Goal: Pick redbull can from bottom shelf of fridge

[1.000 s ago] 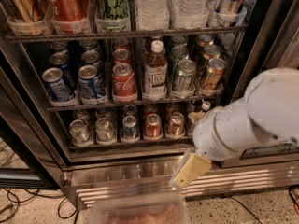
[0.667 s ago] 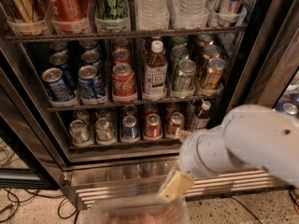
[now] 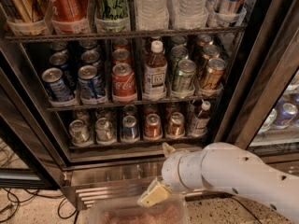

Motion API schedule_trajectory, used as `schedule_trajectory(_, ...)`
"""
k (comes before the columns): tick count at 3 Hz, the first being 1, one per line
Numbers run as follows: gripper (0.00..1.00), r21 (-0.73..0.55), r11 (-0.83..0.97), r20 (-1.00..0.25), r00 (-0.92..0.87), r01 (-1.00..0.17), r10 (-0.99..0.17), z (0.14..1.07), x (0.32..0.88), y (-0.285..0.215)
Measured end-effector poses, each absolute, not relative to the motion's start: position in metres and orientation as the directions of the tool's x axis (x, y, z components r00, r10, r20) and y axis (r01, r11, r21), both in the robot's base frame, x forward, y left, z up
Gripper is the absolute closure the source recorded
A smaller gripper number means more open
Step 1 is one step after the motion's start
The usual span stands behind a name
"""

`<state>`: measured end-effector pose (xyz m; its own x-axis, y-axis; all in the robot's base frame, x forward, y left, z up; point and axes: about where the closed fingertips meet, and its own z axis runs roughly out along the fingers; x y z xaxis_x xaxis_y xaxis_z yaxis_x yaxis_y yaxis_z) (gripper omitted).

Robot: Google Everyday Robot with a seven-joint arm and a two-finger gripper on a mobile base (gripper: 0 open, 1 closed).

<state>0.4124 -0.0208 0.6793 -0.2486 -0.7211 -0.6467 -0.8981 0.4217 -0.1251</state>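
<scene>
The redbull can (image 3: 130, 127), slim, blue and silver, stands in the middle of the bottom shelf (image 3: 117, 146) of the fridge (image 3: 261, 78), between silver cans (image 3: 91, 130) on its left and copper-coloured cans (image 3: 163, 125) on its right. My gripper (image 3: 160, 171) is on a white arm that comes in from the lower right. It hangs in front of the steel base panel (image 3: 107, 174), below the shelf and a little right of the can. One cream fingertip (image 3: 153, 193) points down-left and the other fingertip (image 3: 167, 148) points up, apart, with nothing between them.
A small bottle (image 3: 201, 118) stands at the shelf's right end. The rack above holds blue cans (image 3: 74, 83), a Coca-Cola can (image 3: 123, 80) and a bottle (image 3: 155, 71). The dark door frame (image 3: 243, 111) is to the right. Cables (image 3: 18, 204) lie on the floor. A pinkish translucent object (image 3: 135, 213) is at the bottom edge.
The arm has swung left and lower across the base panel, uncovering the shelf's right end. A second fingertip now shows above the wrist.
</scene>
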Motion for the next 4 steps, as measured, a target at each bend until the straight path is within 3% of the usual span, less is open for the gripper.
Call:
schedule_trajectory(2,0.0,-0.213,0.443,-0.664,-0.204,-0.871,-0.719,0.668,0.428,-0.025)
schedule_trajectory(4,0.0,-0.391,0.428,-0.656,-0.08,-0.814,-0.751,0.656,0.48,-0.034)
